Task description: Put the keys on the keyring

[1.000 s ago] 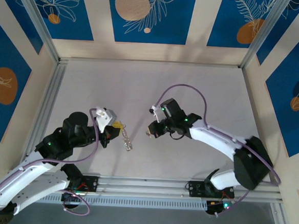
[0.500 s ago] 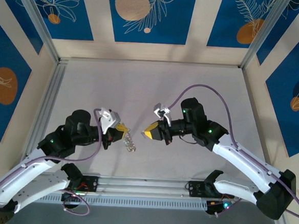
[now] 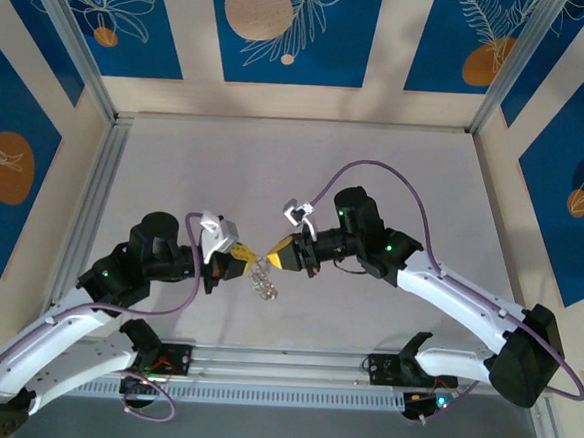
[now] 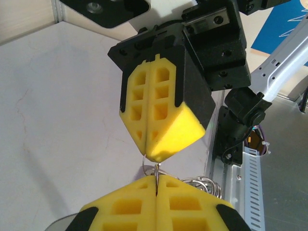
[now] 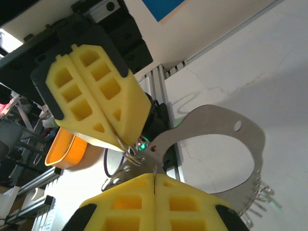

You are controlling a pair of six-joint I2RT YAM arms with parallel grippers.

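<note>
Your left claw (image 3: pixel 241 255) is clamped on the keyring (image 5: pixel 216 115); right claw (image 3: pixel 275 259) closed too, tip-to-tip, contents unclear. Keys (image 3: pixel 264 285) hang off the ring below.

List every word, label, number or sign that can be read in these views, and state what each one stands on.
No text can be read in any view.
On the wall panels: white leaf outlines and orange discs on blue, no lettering.
On the keyring: bare metal with one punched hole, no engraving to be seen.
On the left pincer and the right pincer: plain yellow fingers, black housings, no label.
</note>
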